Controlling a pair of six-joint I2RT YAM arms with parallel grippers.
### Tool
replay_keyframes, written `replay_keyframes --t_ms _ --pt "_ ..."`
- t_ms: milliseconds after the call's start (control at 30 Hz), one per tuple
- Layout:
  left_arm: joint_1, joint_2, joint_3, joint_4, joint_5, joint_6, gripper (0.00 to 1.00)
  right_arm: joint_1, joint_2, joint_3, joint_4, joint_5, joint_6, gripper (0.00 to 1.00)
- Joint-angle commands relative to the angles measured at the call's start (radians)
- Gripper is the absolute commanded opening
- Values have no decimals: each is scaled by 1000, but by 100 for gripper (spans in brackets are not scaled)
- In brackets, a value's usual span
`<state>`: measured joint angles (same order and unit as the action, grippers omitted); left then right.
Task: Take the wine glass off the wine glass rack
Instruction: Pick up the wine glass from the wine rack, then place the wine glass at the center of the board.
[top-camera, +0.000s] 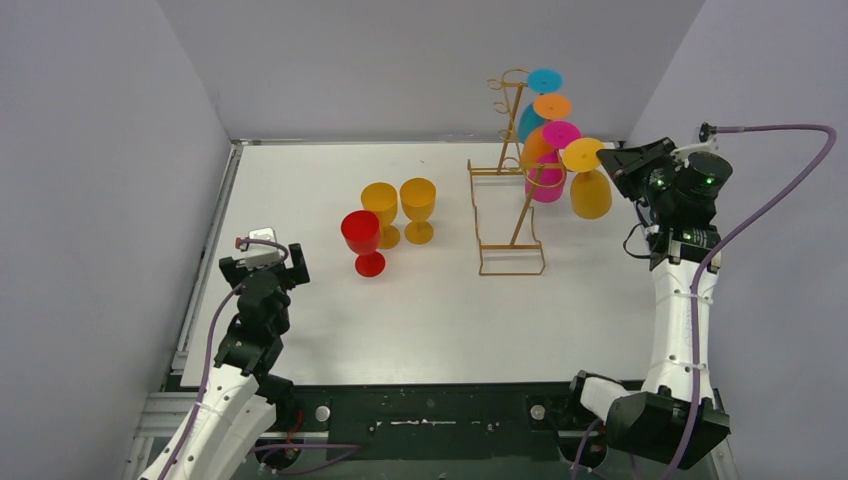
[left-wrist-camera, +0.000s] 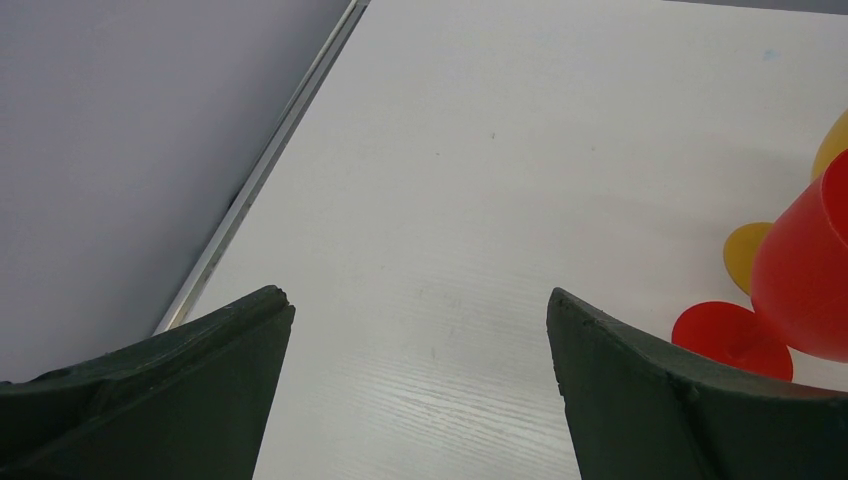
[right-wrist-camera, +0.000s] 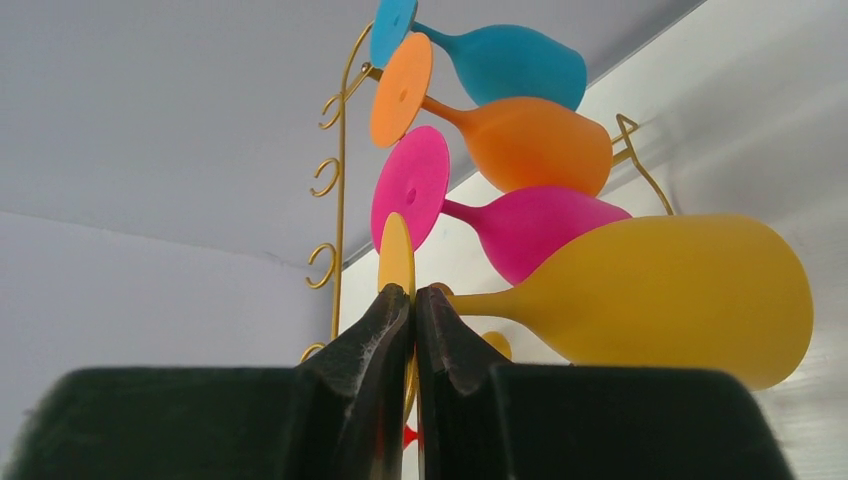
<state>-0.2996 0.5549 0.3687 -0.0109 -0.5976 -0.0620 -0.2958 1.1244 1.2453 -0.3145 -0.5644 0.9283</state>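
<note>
The right gripper (right-wrist-camera: 412, 300) has its two dark, matte, wedge-shaped fingers pressed together on the thin rim of the flat round foot of the yellow wine glass (right-wrist-camera: 680, 290). That glass is smooth, opaque and frosted-looking. It has a slim stem and a rounded bowl, and it hangs upside down with the bowl below the foot. It is the lowest of four glasses in a row on the right-hand arm of the wine glass rack (right-wrist-camera: 341, 200), a thin gold wire frame with curled hooks up its post. The fingers hide whether its stem sits in a hook.

Above it hang a pink glass (right-wrist-camera: 540, 225), an orange glass (right-wrist-camera: 530, 140) and a turquoise glass (right-wrist-camera: 510, 62). Each hangs the same way, and the pink bowl is close against the yellow one. The rack stands on a rectangular wire base near the tabletop's (top-camera: 400, 320) far right corner.

Well apart, toward the middle, a red glass (top-camera: 362, 235) and two yellow glasses (top-camera: 381, 205) (top-camera: 418, 200) stand upright, close together. The left gripper (left-wrist-camera: 420, 300) hangs near the left edge with its fingers spread wide and nothing between them.
</note>
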Motion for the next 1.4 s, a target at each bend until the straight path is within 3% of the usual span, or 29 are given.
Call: replay_keyframes --t_ms 0,333,467,767,933,1100,1233,1367 --pt "-4 -9 4 40 -17 9 97 -9 -42 11 37 61 -15 0" --pt "-4 -10 50 -14 -56 -83 97 -5 -160 10 -81 208 -151 0" --pt "-4 -9 178 -202 110 -152 92 6 -238 -20 -138 248 -175 0" --pt "-4 11 415 -428 546 -193 90 39 -444 -130 -238 281 -164 0" --pt "-7 24 412 -407 859 -241 84 46 -493 -159 -263 181 -173 0" --pt "-25 65 338 -298 1294 -324 81 49 -510 -217 -251 -80 -202 0" --pt "-79 6 229 -183 1400 -418 80 68 -586 -308 -246 -230 -258 0" --pt "-150 -63 132 -87 1385 -502 80 124 -665 -425 -167 -360 -249 0"
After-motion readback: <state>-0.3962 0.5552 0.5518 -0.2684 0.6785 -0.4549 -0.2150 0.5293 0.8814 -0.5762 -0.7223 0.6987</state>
